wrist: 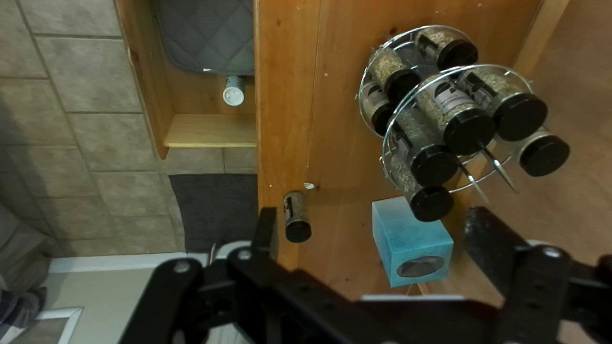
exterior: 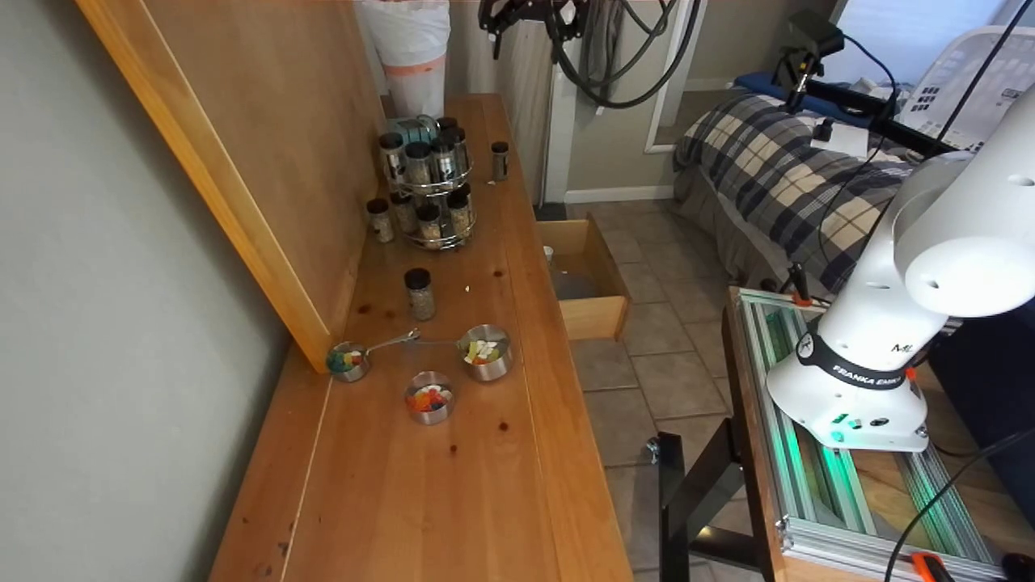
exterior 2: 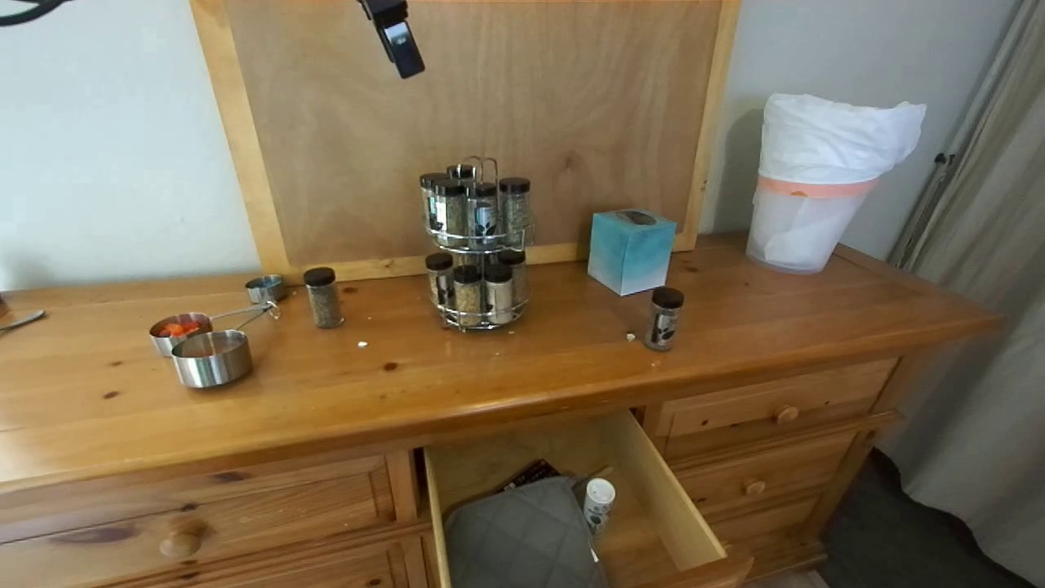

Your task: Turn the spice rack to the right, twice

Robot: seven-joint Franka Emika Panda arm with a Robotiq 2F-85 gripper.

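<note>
Standing before the counter [exterior 2: 457, 384], as an exterior view does, I see three cups [exterior 2: 214, 371] off to the left, round and silvery, thin metal handles reaching right, one of them filled with reddish bits [exterior 2: 178, 328]. Near those handles a loose jar [exterior 2: 324, 304] stands upright, clear glass under a black lid, something dry and greenish inside.

Farther along, the tool [wrist: 373, 222] hangs high — above the rack [exterior 2: 477, 247] and a little to its left from here, well apart from it in both exterior views. The wrist view shows its black fingers [wrist: 492, 248] spread wide with nothing gripped; beyond them the rack appears, toward the upper right.

The rack itself stands upright on the counter, between that loose jar and a box [exterior 2: 624, 260], just in front of a framed wooden panel [exterior 2: 351, 147]. It is shiny wire bent into two round tiers, a looped handle on top, glass jars [exterior 2: 499, 292] with smooth black lids ringing both levels. Below, the pulled-out drawer [exterior 2: 661, 506] is pale wood, holding a grey quilted pad [exterior 2: 522, 531].

Then comes the box — a blue cube, matte, an oval slot on top. In front of it, nearer the edge, stands a second loose jar [exterior 2: 664, 322]. Last, a bin [exterior 2: 792, 233] of cloudy plastic with a crumpled white liner [exterior 2: 841, 135] and an orange band [exterior 2: 816, 188], then a curtain [exterior 2: 980, 327] in folds.
</note>
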